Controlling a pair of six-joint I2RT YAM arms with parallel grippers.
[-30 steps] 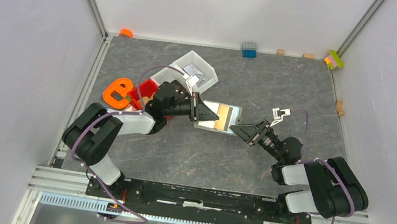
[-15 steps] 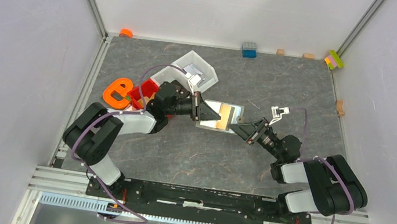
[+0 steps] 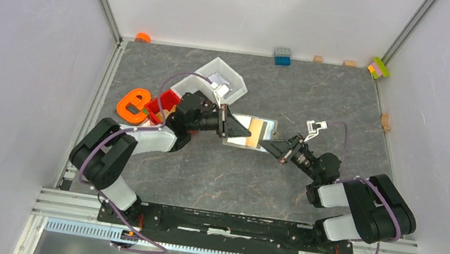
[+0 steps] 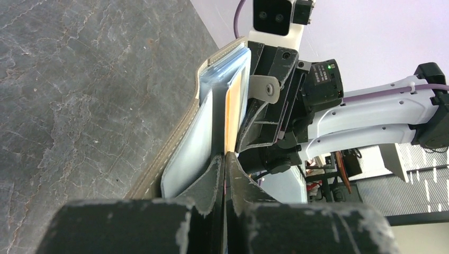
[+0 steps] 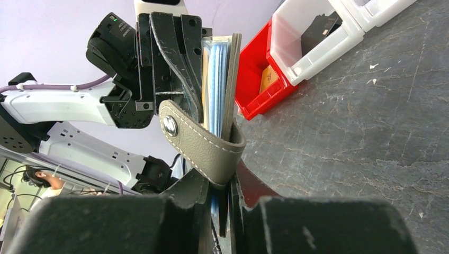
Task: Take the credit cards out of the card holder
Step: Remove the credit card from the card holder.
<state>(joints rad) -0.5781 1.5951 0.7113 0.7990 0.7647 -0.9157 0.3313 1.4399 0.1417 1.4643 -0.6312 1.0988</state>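
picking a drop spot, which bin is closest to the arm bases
The red bin, the only red one, at the left; the white bins sit further back, behind it.

From above, the left gripper covers the card holder's left edge and the right gripper covers its near right corner. In the right wrist view the cards show edge-on only, so their count cannot be told. There the holder hides part of the red bin, and the picture's top edge cuts off the white bin. The 2 wrist views blur their own fingers.
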